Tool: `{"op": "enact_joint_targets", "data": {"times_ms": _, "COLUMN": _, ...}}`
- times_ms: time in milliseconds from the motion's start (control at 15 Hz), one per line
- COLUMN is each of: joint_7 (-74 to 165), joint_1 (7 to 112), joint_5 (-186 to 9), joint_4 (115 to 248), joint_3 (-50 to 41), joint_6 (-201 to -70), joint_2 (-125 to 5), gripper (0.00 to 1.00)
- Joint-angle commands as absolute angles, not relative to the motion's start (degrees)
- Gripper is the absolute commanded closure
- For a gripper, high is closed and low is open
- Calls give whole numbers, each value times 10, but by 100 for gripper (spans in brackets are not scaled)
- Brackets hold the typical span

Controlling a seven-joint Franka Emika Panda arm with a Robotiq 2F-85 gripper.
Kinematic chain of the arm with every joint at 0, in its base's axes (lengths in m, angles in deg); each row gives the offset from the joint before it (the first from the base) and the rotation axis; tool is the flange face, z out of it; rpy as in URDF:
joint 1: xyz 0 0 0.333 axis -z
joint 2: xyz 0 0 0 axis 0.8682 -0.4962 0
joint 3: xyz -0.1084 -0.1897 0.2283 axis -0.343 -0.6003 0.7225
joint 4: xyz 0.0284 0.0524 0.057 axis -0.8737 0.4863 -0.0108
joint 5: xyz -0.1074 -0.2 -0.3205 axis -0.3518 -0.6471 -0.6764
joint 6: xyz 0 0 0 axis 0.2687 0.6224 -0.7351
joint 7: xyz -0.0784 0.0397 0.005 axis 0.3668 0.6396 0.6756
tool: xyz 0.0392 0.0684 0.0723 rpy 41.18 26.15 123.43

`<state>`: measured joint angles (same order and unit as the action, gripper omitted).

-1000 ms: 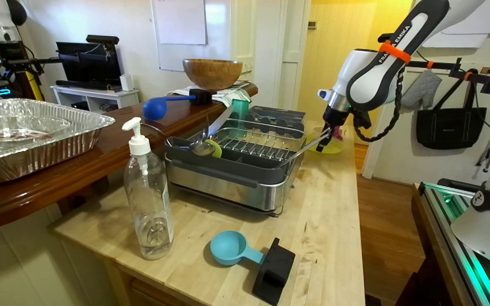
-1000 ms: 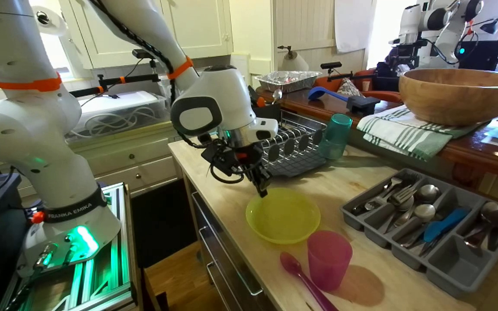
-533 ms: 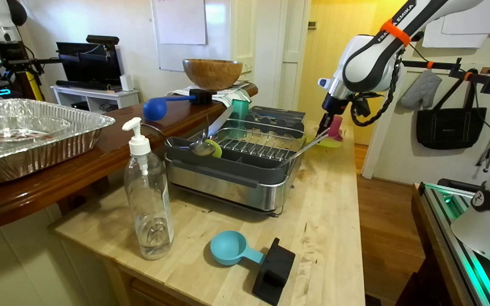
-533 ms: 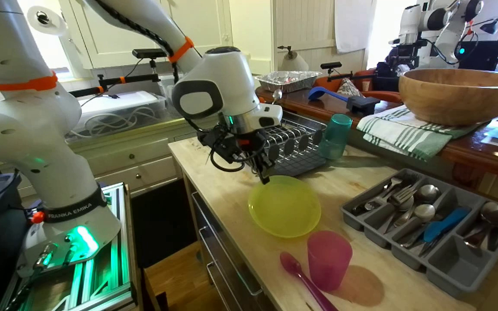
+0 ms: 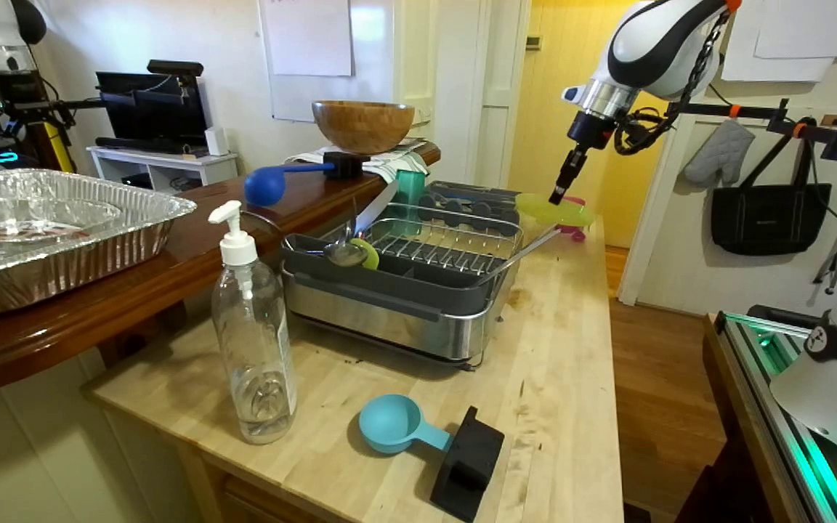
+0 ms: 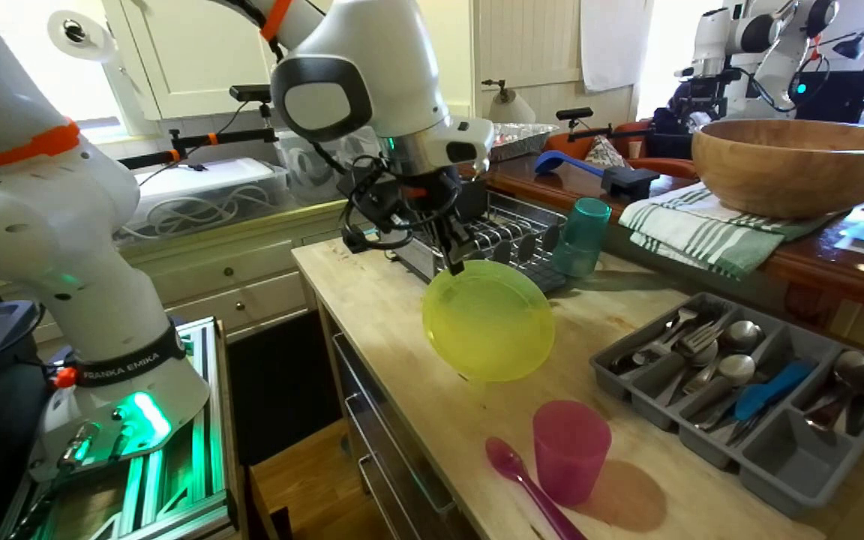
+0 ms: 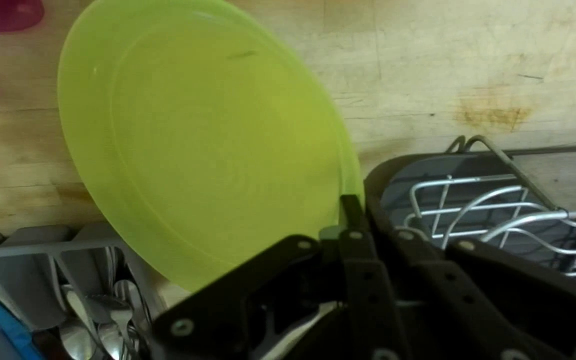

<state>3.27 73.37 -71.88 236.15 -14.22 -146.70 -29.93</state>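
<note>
A translucent yellow plate (image 6: 488, 330) hangs above the wooden counter, tilted, its face toward the camera in an exterior view. My gripper (image 6: 456, 268) is shut on the plate's upper rim, which faces the dish rack. In the wrist view the yellow plate (image 7: 208, 135) fills the left and middle, and its edge runs in between the fingertips of the gripper (image 7: 360, 202). The far finger is partly hidden in shadow. Seen from the rack's end, the gripper (image 5: 556, 196) points down at the plate (image 5: 575, 216), with a pink cup partly behind it.
Beside the plate stands the dish rack (image 5: 382, 319), with a metal handle (image 5: 524, 256) jutting out. A pink cup (image 6: 571, 454), pink spoon (image 6: 526, 480) and grey cutlery tray (image 6: 796, 456) are on the counter. A teal cup (image 6: 583, 236) stands at the rack's end.
The gripper has risen, carrying the plate with it by the rim. The plate has gone from lying on the counter to hanging tilted above it. Other objects have stayed put.
</note>
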Motion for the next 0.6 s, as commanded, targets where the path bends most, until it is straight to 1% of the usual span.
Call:
{"op": "enact_joint_targets", "data": {"times_ms": 0, "joint_7": 27, "joint_1": 709, "joint_5": -707, "joint_4": 2340, "joint_3": -178, "joint_6": -1391, "joint_2": -255, "gripper": 99}}
{"op": "enact_joint_targets", "data": {"times_ms": 533, "joint_7": 32, "joint_1": 665, "joint_5": -636, "joint_4": 2300, "joint_3": -204, "joint_6": -1305, "joint_2": -205, "gripper": 99}}
